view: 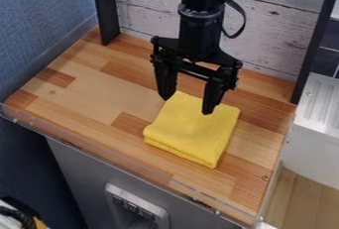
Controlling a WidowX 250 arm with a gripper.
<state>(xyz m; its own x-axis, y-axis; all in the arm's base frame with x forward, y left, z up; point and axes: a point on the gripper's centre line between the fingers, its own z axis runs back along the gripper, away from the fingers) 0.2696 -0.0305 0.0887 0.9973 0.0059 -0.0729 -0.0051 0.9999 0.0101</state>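
Observation:
The black gripper [187,105] hangs over the back part of a folded yellow cloth [192,131], pointing down with its two fingers spread apart. Nothing is between them. One fingertip is near the cloth's back left corner, the other over its back right part; whether they touch it I cannot tell. The cloth lies flat in a rough square on the wooden counter [92,99], its fold edges facing the front.
Behind the counter stands a whitewashed plank wall [278,29] between two dark posts. A blue-grey wall [39,25] is on the left. A clear raised strip [119,161] runs along the front edge. A metallic white unit [317,134] stands at the right.

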